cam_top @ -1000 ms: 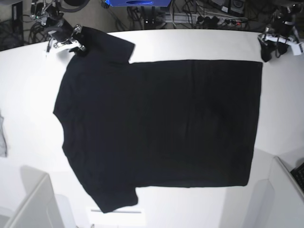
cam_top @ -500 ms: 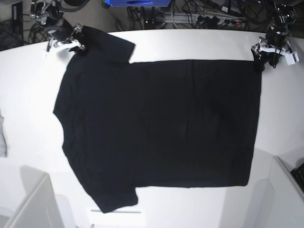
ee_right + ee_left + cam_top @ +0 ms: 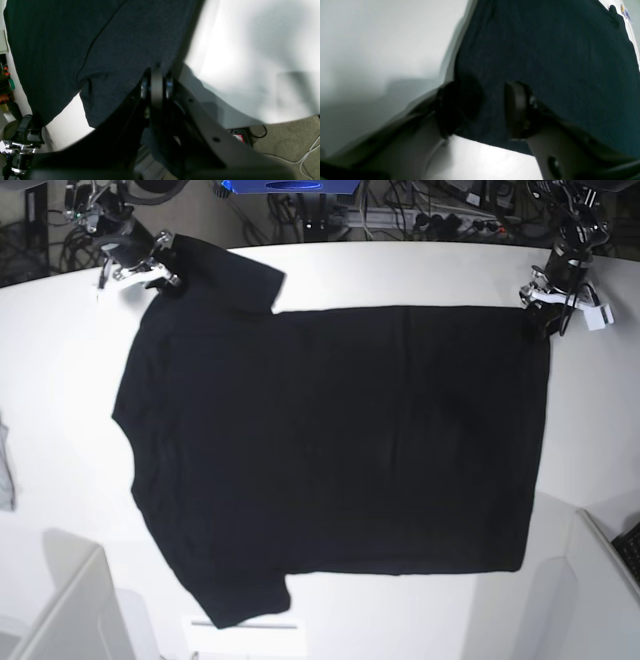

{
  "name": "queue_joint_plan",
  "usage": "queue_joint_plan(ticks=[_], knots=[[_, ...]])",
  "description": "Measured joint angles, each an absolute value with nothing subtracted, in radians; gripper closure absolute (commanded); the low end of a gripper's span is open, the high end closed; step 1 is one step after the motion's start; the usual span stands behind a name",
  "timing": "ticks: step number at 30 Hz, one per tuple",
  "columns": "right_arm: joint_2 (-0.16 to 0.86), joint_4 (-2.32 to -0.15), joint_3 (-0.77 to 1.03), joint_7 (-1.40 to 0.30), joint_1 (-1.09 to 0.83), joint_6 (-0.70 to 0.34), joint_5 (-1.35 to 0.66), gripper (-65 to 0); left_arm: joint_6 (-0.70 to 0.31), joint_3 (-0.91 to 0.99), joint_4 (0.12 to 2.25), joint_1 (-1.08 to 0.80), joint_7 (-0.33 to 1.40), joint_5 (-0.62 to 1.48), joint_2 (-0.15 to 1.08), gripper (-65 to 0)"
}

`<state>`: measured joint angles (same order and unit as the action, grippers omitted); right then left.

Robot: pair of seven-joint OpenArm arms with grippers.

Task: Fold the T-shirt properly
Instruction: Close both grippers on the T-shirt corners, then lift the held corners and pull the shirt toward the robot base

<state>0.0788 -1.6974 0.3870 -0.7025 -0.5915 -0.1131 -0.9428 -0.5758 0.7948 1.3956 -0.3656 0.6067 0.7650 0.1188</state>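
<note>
Left fingers now down astride T-shirt corner, half-open; right fingers pinching sleeve.

White table, grey cloth scrap at its edge, cables behind, blue box
</note>
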Motion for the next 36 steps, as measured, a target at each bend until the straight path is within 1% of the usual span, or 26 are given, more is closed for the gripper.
queue_joint_plan(ticks=[1,2,5,6,18,24,36], knots=[[0.079,-1.697,0.387,-0.703,-0.591,-0.113,-0.943,0.0,-0.576,0.795,1.395,-0.365,0.608,0.765,0.119,-24.4],[0.079,-1.697,0.387,-0.703,-0.591,-0.113,-0.943,0.0,-0.575,0.795,1.394,-0.365,0.611,0.764,0.119,-21.2],[0.079,-1.697,0.387,-0.702,-0.591,-0.113,-0.943,0.0,-0.573,0.795,1.391,-0.365,0.622,0.758,0.119,-6.9],[0.079,-1.697,0.387,-0.702,-0.591,-0.113,-0.943,0.0,-0.572,0.795,1.39,-0.366,0.623,0.755,0.118,-0.2],[0.079,-1.697,0.389,-0.703,-0.591,-0.113,-0.943,0.0,-0.572,0.797,1.398,-0.376,0.633,0.754,0.117,0.0],[0.079,-1.72,0.389,-0.704,-0.616,-0.113,-0.936,0.0,-0.572,0.797,1.428,-0.431,0.622,0.757,0.117,0.0],[0.079,-1.736,0.389,-0.702,-0.654,-0.113,-0.94,0.0,-0.558,0.797,1.534,-0.524,0.651,0.735,0.114,0.0]])
